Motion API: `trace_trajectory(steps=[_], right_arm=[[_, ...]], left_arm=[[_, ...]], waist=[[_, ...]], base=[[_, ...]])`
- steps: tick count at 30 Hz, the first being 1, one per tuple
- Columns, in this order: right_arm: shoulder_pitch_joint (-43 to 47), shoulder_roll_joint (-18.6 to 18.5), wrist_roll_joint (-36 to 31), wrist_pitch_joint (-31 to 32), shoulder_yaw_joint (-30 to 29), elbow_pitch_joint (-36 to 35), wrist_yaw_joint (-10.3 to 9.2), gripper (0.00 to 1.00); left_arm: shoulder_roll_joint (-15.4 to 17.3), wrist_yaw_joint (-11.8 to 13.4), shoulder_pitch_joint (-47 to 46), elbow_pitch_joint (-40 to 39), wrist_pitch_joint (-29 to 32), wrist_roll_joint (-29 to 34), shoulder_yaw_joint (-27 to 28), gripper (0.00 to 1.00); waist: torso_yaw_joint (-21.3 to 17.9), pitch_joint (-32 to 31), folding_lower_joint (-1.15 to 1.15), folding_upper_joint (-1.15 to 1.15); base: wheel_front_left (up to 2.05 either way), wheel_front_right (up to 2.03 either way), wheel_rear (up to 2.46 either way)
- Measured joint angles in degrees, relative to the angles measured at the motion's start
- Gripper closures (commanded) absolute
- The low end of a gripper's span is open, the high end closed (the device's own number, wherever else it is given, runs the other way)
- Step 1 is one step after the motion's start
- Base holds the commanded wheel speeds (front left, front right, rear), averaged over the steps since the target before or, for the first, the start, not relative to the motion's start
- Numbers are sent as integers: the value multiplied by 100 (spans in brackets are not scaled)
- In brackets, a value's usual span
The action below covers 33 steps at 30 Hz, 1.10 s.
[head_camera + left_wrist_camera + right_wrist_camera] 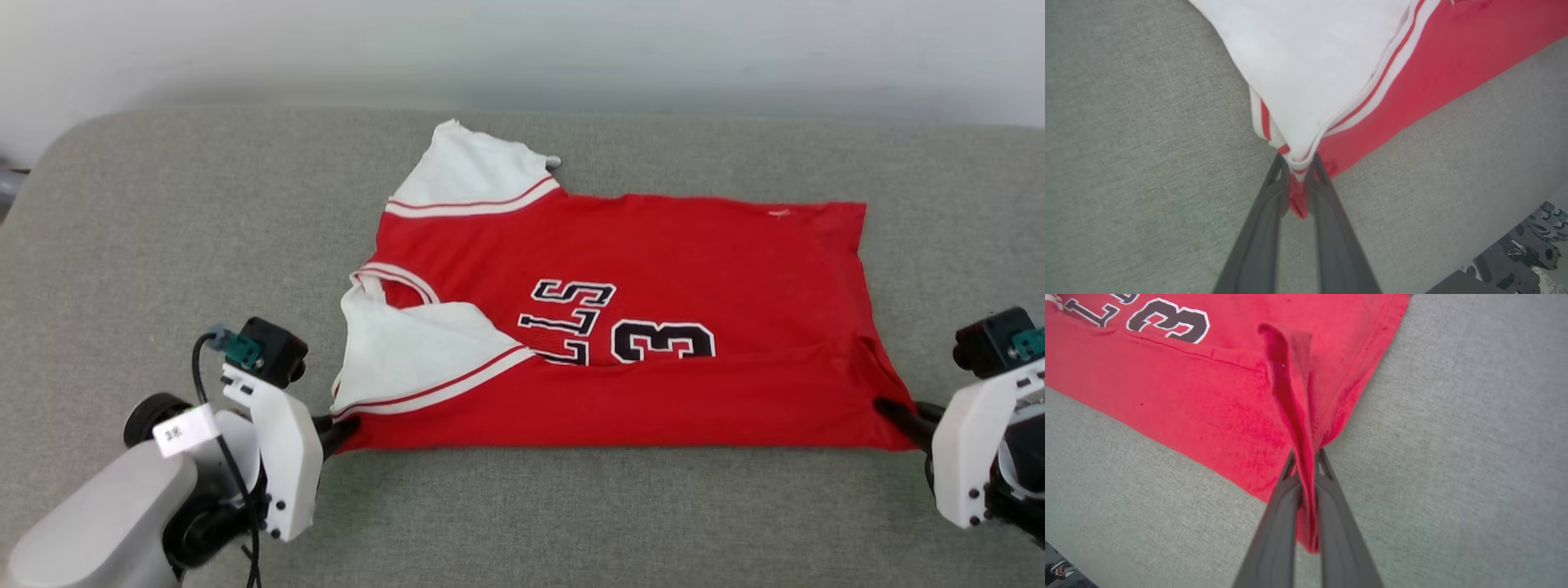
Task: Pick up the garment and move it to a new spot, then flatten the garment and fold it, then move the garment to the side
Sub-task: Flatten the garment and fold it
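On grey cushion, red jersey, white sleeves, black "3".

Grey fabric surface, pale wall, seemingly plain

**White plates, dark fingers, one looping cable**

The left forearm is a rounded, pale-grey shell bearing a white label with a scribbled black mark. A black cable runs to a teal connector on a black camera block. Behind the left gripper sits a white bracket with small dark screws. The right gripper has a matching white plate. The fingers are long and matte dark grey, with triangular cut-outs near the tips.
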Motion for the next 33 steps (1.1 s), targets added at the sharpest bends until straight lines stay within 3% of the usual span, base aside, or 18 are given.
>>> trace_trajectory(steps=[13, 17, 24, 25, 26, 27, 33], right_arm=[[1405, -202, 108, -18, -703, -857, 0, 100], [1945, 2, 88, 126, -1026, -900, 0, 100], [2051, 312, -43, 122, -1043, -600, 0, 100], [2048, 334, -81, 67, -1034, -553, 0, 90], [2048, 366, -105, -5, -1039, -519, 0, 52], [2047, 399, -119, -105, -1058, -503, 0, 0], [2012, 528, -476, -985, -1483, -472, -1, 0]], left_arm=[[503, 550, 1026, -1004, -40, -257, -11, 100], [403, 642, 1251, -971, -19, -359, -108, 100], [177, 554, 1272, -459, -103, -399, -183, 100], [152, 554, 1272, -398, -140, -392, -181, 100], [129, 554, 1270, -356, -211, -372, -171, 90], [110, 564, 1265, -323, -326, -320, -140, 0], [159, 725, 1134, -412, -878, -49, 97, 0]], waist=[[12, -353, 0, 0], [52, -308, 0, 0], [53, -243, 0, 0], [56, -239, 0, 0], [63, -241, 0, 0], [71, -248, 0, 0], [117, -347, 0, 0]], base=[[0, 0, 0], [0, 0, 0], [0, 0, 0], [0, 0, 0], [0, 0, 0], [0, 0, 0], [0, 0, 0]])
